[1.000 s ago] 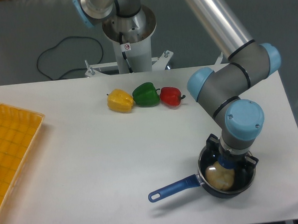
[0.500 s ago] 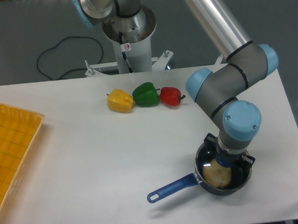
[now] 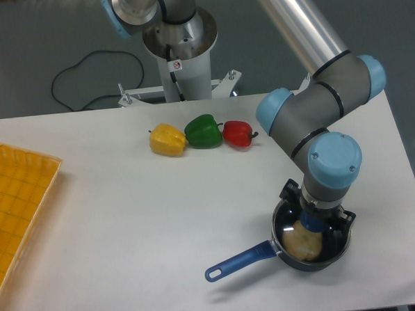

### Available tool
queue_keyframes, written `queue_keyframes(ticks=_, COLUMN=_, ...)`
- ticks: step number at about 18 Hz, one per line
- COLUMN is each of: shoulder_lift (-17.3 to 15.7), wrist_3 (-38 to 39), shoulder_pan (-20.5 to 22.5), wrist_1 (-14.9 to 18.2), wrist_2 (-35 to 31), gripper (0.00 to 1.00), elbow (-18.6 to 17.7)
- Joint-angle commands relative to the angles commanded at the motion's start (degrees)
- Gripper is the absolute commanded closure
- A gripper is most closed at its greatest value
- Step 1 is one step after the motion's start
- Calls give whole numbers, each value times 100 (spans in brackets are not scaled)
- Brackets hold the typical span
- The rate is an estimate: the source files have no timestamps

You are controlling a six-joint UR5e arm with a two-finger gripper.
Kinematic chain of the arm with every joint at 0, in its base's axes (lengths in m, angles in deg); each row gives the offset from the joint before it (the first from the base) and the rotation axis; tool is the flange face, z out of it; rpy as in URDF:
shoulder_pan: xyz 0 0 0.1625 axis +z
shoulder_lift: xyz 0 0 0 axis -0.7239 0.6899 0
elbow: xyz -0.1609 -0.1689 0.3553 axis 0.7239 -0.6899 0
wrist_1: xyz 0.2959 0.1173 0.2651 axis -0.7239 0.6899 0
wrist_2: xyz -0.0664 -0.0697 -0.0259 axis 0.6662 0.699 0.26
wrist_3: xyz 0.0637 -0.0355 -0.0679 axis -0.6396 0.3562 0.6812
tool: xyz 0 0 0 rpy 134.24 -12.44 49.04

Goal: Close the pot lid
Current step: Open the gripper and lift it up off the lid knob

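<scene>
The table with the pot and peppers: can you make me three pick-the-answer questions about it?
1. Where is the pot?
A. near the table's front right
B. in the yellow tray
C. behind the peppers

2. How many peppers are in the row?
A. one
B. three
C. five

3. What is inside the pot?
A. nothing
B. a green pepper
C. something round and yellowish

Answers:
1 A, it sits under the gripper, blue handle pointing left.
2 B, yellow pepper, green pepper, red pepper.
3 C, a pale yellowish lump shows in it.
</scene>
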Motion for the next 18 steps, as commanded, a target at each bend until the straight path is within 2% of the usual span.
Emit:
queue_keyframes(ticks=2, shoulder_lift=-228, wrist_3=0, shoulder_pan=0, wrist_1=-195, wrist_2=79, gripper=0, elbow=-369)
queue_keyframes(ticks=6, shoulder_lift=-554, wrist_3=35, shoulder_pan=0, wrist_1=-213, wrist_2=237, gripper=0, elbow=-739)
queue_keyframes(ticks=9, shoulder_lift=-800, wrist_3=35, shoulder_pan=18, wrist_1=-213, wrist_2=316, gripper=0, elbow=-933)
queue_keyframes(ticks=15, shoulder_lift=-906, wrist_3=0, shoulder_pan=149, wrist_1=-169, wrist_2=291, gripper=0, elbow=-986)
queue_keyframes(ticks=18, shoulder_lift=-1169, wrist_3=-148, shoulder_pan=447, wrist_1=-221, wrist_2=282, gripper=0, elbow=-1319)
